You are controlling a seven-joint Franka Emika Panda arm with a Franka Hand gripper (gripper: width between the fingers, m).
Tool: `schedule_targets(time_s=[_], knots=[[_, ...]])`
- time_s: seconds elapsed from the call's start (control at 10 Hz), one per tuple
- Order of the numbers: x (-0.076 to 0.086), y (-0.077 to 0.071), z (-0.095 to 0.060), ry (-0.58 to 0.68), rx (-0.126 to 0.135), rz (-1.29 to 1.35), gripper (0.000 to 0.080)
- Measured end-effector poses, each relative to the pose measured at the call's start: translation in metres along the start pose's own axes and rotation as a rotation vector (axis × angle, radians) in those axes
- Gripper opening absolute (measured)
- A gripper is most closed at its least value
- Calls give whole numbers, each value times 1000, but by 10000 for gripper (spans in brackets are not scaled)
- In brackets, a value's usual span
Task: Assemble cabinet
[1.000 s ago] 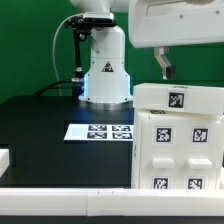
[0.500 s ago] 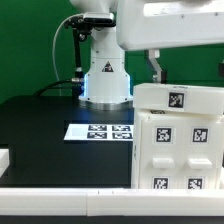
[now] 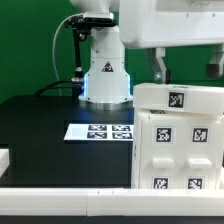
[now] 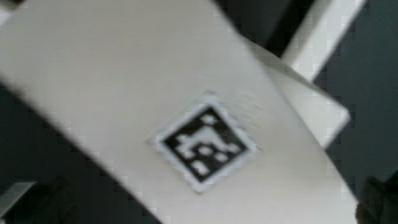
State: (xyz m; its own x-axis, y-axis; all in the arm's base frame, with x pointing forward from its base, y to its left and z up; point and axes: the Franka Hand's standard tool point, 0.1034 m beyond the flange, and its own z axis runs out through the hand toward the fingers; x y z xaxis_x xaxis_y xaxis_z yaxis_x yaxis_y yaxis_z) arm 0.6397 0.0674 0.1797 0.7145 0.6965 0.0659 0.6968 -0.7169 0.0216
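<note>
The cabinet (image 3: 178, 140) is a tall white box with several square tags, standing at the exterior view's right. Its top panel carries a tag on its front and one on its upper face. My gripper (image 3: 185, 68) hangs just above that top with its two dark fingers (image 3: 157, 66) spread wide apart and nothing between them. In the wrist view the cabinet's white top (image 4: 125, 100) with a tag (image 4: 210, 142) fills the picture at close range. The finger tips show only as dark blurs at the picture's corners.
The marker board (image 3: 100, 131) lies flat on the black table to the cabinet's left in the exterior view. The robot's white base (image 3: 105, 75) stands behind it. A white rail (image 3: 60, 200) runs along the front, and a small white piece (image 3: 4, 158) sits at the left edge.
My gripper has shifted a little toward the exterior view's left above the cabinet top, and its second finger now shows. The cabinet has not moved.
</note>
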Motion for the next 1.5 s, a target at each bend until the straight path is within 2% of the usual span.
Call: schedule_targets(time_s=[0.2, 0.3, 0.5, 0.7, 0.9, 1.2, 1.5], knots=[[0, -4, 5, -29, -19, -210, 797], [-3, -3, 9, -42, -19, -272, 797], [-9, 0, 21, -56, -13, -241, 797], [-9, 2, 22, -52, -20, -201, 797], [-9, 1, 22, -50, -22, -39, 551], [-8, 1, 22, -45, -30, 250, 552], [-5, -5, 24, -37, -38, 801, 552]])
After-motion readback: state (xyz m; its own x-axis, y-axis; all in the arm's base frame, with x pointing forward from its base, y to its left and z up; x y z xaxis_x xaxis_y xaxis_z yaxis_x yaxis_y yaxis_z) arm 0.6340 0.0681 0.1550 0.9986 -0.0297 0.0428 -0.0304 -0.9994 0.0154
